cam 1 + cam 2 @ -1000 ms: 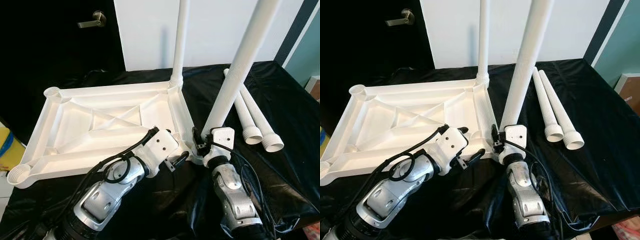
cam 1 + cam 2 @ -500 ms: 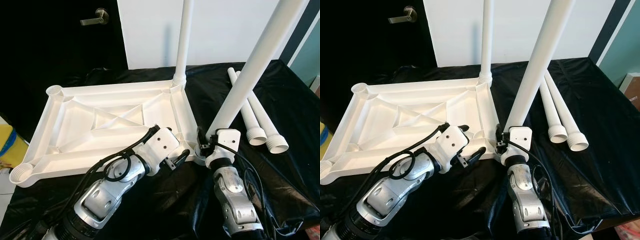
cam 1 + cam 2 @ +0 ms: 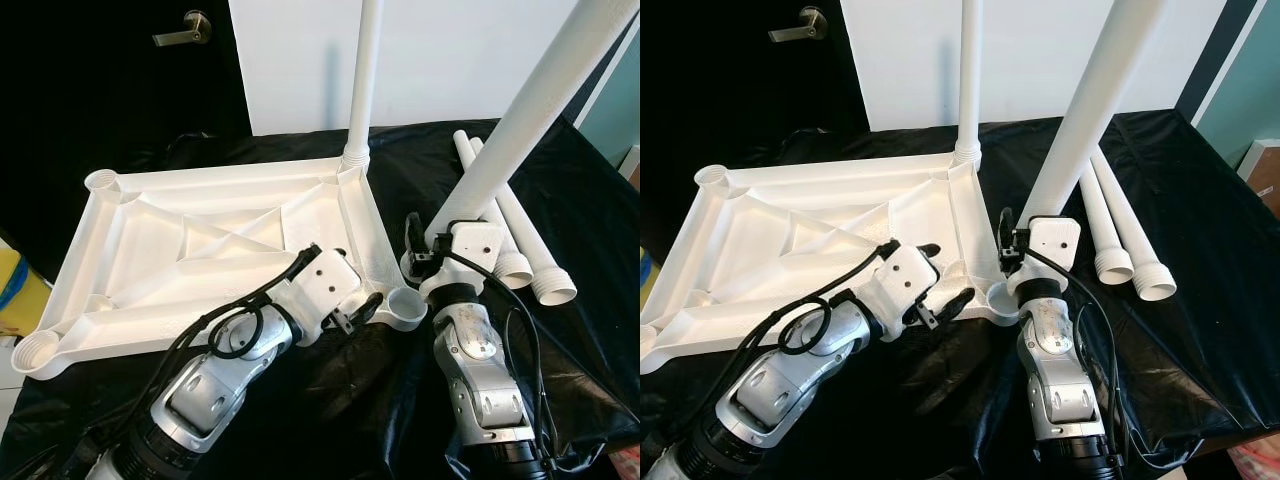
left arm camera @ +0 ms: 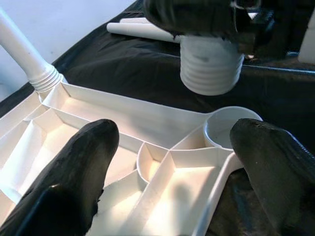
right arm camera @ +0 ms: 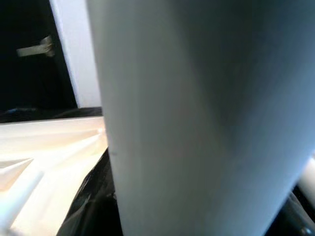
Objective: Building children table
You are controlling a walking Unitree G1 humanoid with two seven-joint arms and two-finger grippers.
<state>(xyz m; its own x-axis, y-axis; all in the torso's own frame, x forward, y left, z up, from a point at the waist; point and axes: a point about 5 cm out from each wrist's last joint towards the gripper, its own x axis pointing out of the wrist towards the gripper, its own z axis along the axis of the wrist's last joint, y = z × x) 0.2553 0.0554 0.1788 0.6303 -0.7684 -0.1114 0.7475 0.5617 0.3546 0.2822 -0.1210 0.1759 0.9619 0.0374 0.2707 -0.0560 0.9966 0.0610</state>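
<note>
Table leg [image 3: 520, 125], white tube, stiff & prob light, tilted w/ threaded end just above corner socket [image 3: 407, 308] of upturned tabletop [image 3: 200, 250] on bench; right gripper [image 3: 432, 262] fingers closed on it low, best hold there. Left gripper [image 3: 352, 312] fingers open astride tabletop's corner.

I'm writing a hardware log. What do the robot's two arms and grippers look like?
Both arms are rounded silver metal segments with black joints and looped black cables. The left gripper and right gripper each have a white block housing with small dark screw holes and two long black fingers.
</note>
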